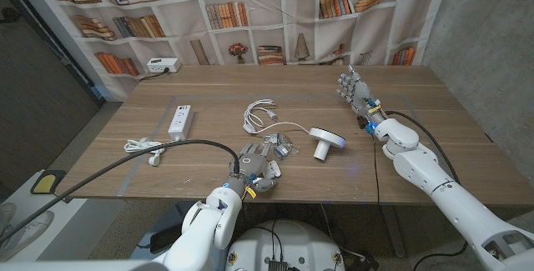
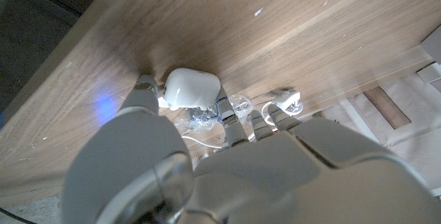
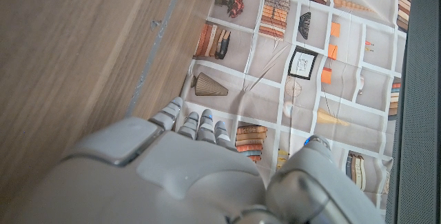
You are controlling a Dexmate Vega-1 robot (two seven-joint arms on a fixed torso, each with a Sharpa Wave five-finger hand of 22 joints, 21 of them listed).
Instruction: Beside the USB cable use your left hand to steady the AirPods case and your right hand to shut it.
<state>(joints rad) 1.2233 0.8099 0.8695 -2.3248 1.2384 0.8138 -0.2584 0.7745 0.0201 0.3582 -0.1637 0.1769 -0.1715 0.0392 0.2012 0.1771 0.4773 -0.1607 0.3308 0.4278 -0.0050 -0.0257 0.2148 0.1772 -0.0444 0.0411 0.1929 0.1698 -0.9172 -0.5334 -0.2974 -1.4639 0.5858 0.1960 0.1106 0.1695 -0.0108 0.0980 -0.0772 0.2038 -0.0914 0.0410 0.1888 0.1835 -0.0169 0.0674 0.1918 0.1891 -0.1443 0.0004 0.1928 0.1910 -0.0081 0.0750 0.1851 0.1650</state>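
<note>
The white AirPods case (image 2: 193, 87) lies on the wooden table (image 1: 400, 96), between my left hand's thumb and fingers (image 2: 227, 111); it looks like one rounded block, and no raised lid shows. My left hand (image 1: 255, 171) sits near the table's front edge, fingers reaching toward a small shiny cluster (image 1: 279, 147). The coiled white USB cable (image 1: 259, 113) lies just beyond that. My right hand (image 1: 356, 94) hovers far off at the back right with its fingers (image 3: 196, 124) spread and nothing in it.
A white round puck on a stem (image 1: 325, 142) lies right of the cluster, with a thin white lead running to it. A white power strip (image 1: 181, 121) and a white plug with its cord (image 1: 142, 146) lie at the left. A bookshelf-print backdrop (image 1: 275, 12) hangs behind.
</note>
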